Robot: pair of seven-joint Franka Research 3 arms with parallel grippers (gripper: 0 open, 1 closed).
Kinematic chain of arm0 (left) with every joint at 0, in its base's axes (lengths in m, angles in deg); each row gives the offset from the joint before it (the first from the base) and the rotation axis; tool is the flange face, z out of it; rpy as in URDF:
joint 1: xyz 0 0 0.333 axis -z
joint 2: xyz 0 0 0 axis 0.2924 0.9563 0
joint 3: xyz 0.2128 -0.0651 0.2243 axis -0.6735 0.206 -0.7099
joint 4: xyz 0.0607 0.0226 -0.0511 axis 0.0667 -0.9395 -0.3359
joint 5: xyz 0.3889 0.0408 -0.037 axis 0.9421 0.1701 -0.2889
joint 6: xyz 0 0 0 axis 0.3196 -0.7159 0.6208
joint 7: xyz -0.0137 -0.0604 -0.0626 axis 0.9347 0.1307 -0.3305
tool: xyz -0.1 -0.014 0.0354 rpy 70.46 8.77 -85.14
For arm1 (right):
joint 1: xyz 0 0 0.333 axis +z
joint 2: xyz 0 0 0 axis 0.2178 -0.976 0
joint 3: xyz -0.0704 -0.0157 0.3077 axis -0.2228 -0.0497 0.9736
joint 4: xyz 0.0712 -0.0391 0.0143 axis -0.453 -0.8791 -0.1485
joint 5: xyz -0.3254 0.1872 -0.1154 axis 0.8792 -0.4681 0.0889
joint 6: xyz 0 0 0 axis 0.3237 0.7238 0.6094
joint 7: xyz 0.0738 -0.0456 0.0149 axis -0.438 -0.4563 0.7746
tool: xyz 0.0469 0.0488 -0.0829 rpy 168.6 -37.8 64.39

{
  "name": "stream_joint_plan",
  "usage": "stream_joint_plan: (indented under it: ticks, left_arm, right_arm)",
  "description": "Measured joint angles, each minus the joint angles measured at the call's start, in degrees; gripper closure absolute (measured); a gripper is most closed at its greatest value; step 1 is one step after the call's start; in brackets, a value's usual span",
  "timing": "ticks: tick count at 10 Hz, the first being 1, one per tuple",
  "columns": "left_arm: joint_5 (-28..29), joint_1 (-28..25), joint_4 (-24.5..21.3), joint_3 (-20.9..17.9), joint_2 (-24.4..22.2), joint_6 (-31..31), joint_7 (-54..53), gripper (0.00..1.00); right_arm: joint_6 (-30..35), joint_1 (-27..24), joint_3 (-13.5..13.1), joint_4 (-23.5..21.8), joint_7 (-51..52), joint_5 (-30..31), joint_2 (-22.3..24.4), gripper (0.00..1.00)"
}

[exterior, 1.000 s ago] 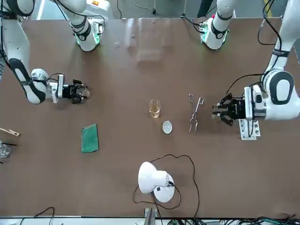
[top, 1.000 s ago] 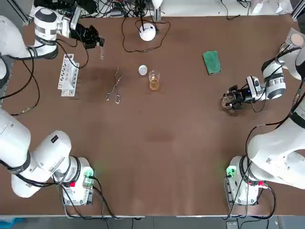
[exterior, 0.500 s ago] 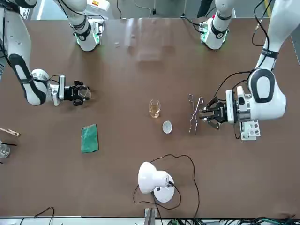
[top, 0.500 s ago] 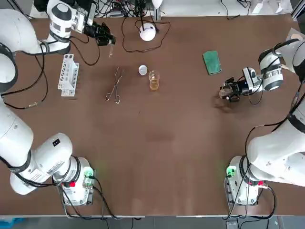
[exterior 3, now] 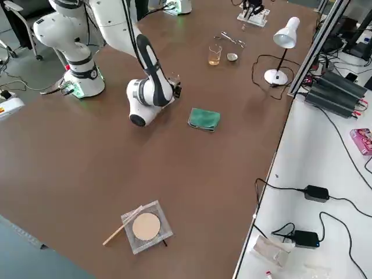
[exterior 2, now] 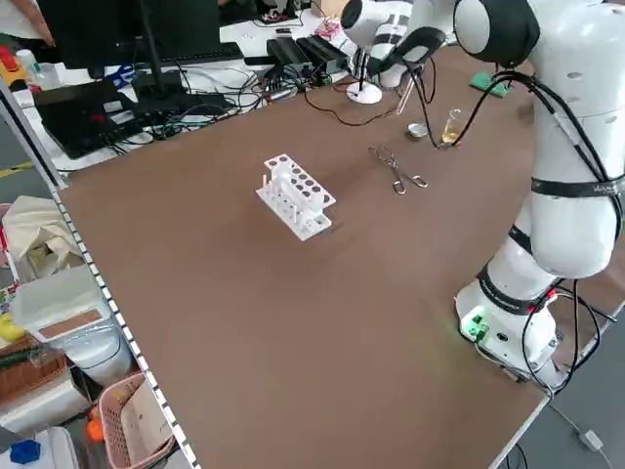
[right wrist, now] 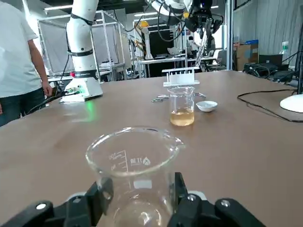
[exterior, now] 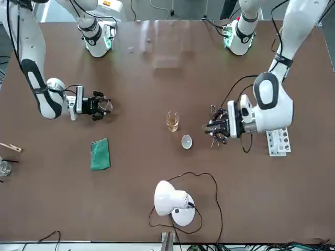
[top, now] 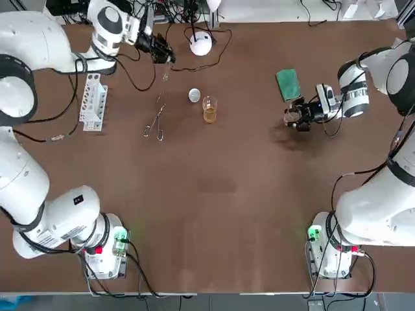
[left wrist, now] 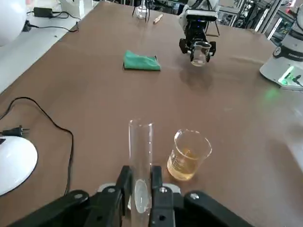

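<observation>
The left hand (left wrist: 140,185) has its two black fingers pressed against the sides of a test tube (left wrist: 140,152), a slim cylinder of clear glass with an open, straight rim, pinched at its near end so that most of its length juts out past the fingertips. This hand hangs over the far part of the desk (top: 214,214), a matt brown sheet, between the round white base of a lamp (top: 201,43) and thin metal tongs (top: 155,120) that lie flat. Just beyond the tube's rim in the left wrist view stands a small clear beaker (left wrist: 189,154), glass, lipped and holding a shallow layer of amber liquid; a shallow white dish (top: 194,95) sits near it. A white plastic rack (top: 93,102) with rows of round holes lies farther toward the robot's left. The right hand (right wrist: 137,191) clamps a clear beaker (right wrist: 135,163) from both sides: a squat, wide-mouthed glass with a pouring spout and printed white graduation marks, held upright above the desk. Near it, but apart, lies a folded green cloth (top: 288,85) with a soft, nubby surface.
</observation>
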Motion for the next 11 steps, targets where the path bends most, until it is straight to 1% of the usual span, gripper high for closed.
stream_joint_plan:
  ticks: [2,4,5,6,7,8,10,11]
  left_arm:
    - [3.9,2.6,0.1,-0.2,0.0,2.5,3.9,0.78]
    - [9.2,3.7,0.6,-0.7,0.0,2.9,8.8,0.78]
    - [11.1,5.2,0.7,-1.3,0.0,3.9,11.0,0.78]
    - [12.3,8.1,0.8,-3.0,0.0,5.5,13.3,0.78]
    - [12.7,12.5,0.9,-6.1,-0.1,6.6,15.5,0.78]
    - [12.8,18.3,1.2,-10.9,-0.1,7.2,17.5,0.78]
    - [12.8,31.9,2.6,-23.5,-0.1,7.8,20.1,0.78]
    - [12.8,37.4,3.3,-28.5,-0.1,7.8,21.6,0.78]
  right_arm:
    - [-1.3,2.9,0.0,-0.1,-0.4,-3.2,0.1,0.41]
    - [-2.3,5.1,-0.1,-0.2,-0.6,-6.3,0.1,0.41]
    - [-2.7,6.0,-0.2,-0.2,-0.6,-7.6,0.1,0.41]
    - [-3.2,6.9,-0.2,-0.2,-0.7,-8.6,0.1,0.41]
    - [-3.9,7.6,-0.2,-0.3,-0.8,-9.2,0.1,0.41]
    - [-4.1,7.9,-0.2,-0.3,-0.8,-9.9,0.1,0.41]
    - [-4.4,8.7,-0.3,-0.4,-0.9,-11.0,0.2,0.41]
    - [-4.7,9.0,-0.3,-0.4,-0.9,-11.2,0.2,0.41]
